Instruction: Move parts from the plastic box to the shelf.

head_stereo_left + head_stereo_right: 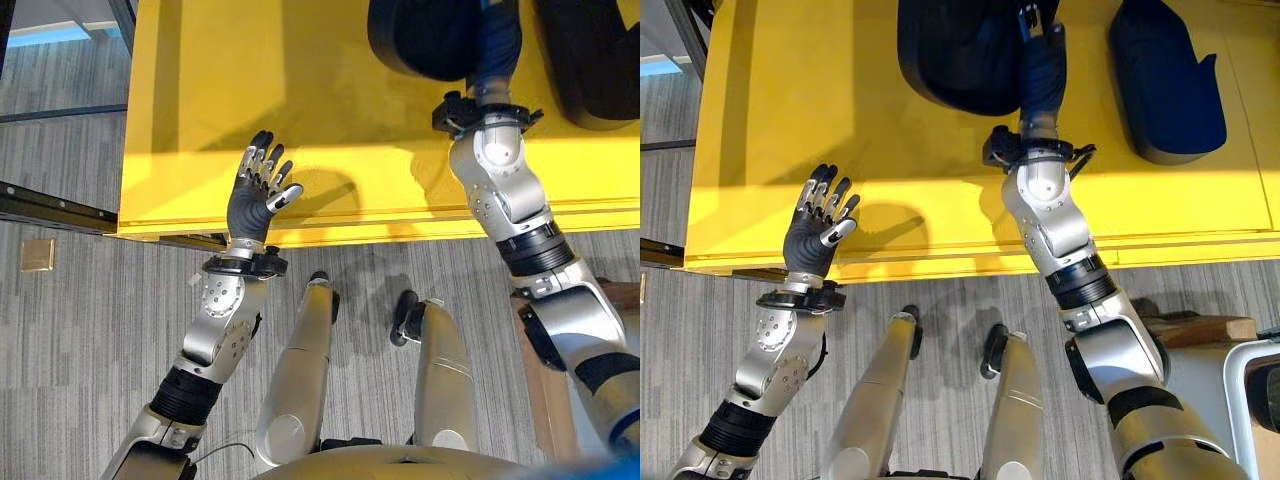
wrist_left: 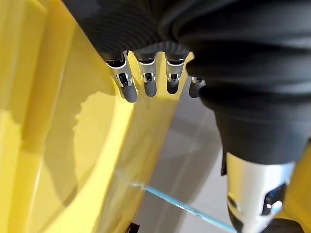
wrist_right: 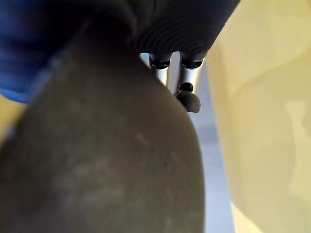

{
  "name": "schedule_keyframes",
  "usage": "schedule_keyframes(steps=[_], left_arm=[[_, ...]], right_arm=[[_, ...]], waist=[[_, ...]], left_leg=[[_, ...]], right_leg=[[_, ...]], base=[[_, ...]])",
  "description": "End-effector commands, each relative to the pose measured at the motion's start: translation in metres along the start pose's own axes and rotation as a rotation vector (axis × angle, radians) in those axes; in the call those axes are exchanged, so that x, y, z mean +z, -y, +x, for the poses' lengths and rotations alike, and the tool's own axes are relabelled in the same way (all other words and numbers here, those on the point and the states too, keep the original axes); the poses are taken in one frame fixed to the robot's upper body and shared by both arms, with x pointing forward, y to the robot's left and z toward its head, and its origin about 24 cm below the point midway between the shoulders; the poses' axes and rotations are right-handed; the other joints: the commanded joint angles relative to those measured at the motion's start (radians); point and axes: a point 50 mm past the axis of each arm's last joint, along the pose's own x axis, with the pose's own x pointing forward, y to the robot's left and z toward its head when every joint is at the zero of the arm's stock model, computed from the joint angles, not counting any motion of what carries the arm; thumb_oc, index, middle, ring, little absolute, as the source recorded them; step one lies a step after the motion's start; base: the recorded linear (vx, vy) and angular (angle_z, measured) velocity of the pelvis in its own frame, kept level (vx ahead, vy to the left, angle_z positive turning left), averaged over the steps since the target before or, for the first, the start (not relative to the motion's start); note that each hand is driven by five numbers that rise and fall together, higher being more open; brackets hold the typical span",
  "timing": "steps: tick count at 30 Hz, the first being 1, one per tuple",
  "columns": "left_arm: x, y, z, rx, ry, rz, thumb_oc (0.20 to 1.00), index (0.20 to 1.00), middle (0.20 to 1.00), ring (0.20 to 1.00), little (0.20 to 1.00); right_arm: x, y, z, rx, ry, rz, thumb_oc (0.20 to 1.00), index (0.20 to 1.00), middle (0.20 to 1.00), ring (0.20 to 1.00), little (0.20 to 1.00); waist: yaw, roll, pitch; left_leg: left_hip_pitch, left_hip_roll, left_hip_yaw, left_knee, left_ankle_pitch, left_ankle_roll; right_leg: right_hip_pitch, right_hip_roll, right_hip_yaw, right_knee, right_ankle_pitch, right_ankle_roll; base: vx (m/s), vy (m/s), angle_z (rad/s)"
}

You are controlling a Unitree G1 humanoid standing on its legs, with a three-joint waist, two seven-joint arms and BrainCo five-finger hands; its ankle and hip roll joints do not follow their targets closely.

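My right hand [image 1: 1042,70] reaches onto 1 dark part [image 1: 960,50] on the yellow shelf [image 1: 940,210]; its grip I cannot tell. Another dark part [image 1: 1165,85] lies beside. My left hand [image 1: 818,232] hovers relaxed.

Probably a workshop or factory floor: yellow plastic box [image 1: 940,220], grey striped carpet [image 1: 80,330].

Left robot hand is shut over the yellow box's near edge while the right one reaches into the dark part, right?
Not quite: the left robot hand is open, as the left eye view shows. It does sit over the yellow box edge; the right robot hand is at the dark part.
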Motion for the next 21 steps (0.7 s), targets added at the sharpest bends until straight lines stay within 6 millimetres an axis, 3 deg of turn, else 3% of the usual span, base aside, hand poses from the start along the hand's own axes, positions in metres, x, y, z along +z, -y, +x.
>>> schedule_keyframes(steps=[1,6,12,15,21], left_arm=[[-0.019,-0.008,-0.019,0.044,-0.1,-0.009,1.0,1.0,1.0,1.0,1.0],[-0.018,-0.009,-0.019,0.032,-0.103,-0.002,1.0,1.0,1.0,1.0,1.0],[-0.016,-0.008,-0.019,0.006,-0.098,-0.011,1.0,1.0,1.0,1.0,1.0],[-0.016,-0.007,-0.018,-0.001,-0.096,-0.007,1.0,1.0,1.0,1.0,1.0],[-0.019,-0.005,-0.017,-0.012,-0.098,0.006,1.0,1.0,1.0,1.0,1.0]], right_arm=[[0.043,-0.013,0.024,0.066,0.178,-0.024,0.2,0.2,0.2,0.2,0.2],[0.036,-0.014,0.04,0.078,0.114,-0.13,0.2,0.2,0.2,0.2,0.2],[0.013,-0.005,0.055,0.064,-0.024,-0.275,0.2,0.2,0.2,0.2,0.2],[-0.007,0.009,0.054,0.03,-0.11,-0.38,0.2,0.2,0.2,0.2,0.2],[-0.058,0.058,0.032,-0.149,-0.344,-0.399,0.2,0.2,0.2,0.2,0.2]], waist=[[0.024,-0.011,-0.067],[0.029,-0.012,-0.069],[0.035,-0.01,-0.073],[0.032,-0.004,-0.07],[0.03,0.018,-0.049]], left_leg=[[0.004,0.004,-0.008,-0.041,-0.039,0.029],[-0.004,0.006,-0.005,-0.039,-0.038,0.025],[0.0,0.008,-0.004,-0.051,-0.033,0.022],[0.006,0.007,-0.004,-0.051,-0.035,0.022],[0.008,0.005,0.002,-0.045,-0.036,0.027]], right_leg=[[0.016,0.008,0.032,-0.031,-0.047,-0.03],[0.007,0.008,0.033,-0.032,-0.042,-0.03],[0.008,0.01,0.035,-0.04,-0.037,-0.031],[0.016,0.013,0.037,-0.041,-0.04,-0.031],[0.021,0.011,0.038,-0.042,-0.036,-0.03]], base=[[0.0,0.0,0.0],[0.0,0.001,-0.01],[0.0,0.0,0.0],[0.01,0.011,-0.03],[0.0,0.005,0.0]])
